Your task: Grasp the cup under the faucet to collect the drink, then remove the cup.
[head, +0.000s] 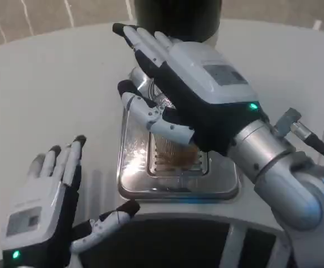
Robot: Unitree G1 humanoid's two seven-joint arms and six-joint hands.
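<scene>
Your left hand [44,212] hovers near left above the white table [50,89], fingers spread, holding nothing. Farther right, your right hand [189,89] hovers open over the cup [150,89] above the metal drip tray [175,181], beneath the dark dispenser [178,17].

Cup [157,96] upright over the back end of the drip tray [133,167], mostly covered.

Only slivers of it are visible: a shiny, clear-looking wall and part of the rim, glinting between the fingers of the right hand [201,84]. That hand hovers open above it, long fingers and thumb spread, so it isn't gripped. It stands at the tray's far end, just below the dark dispenser body [178,17] behind the tray. I can't tell if the base touches the tray, and the fill level is hidden. The tray's slotted grille [175,156], nearer than the cup, shows a brown wet patch.
</scene>
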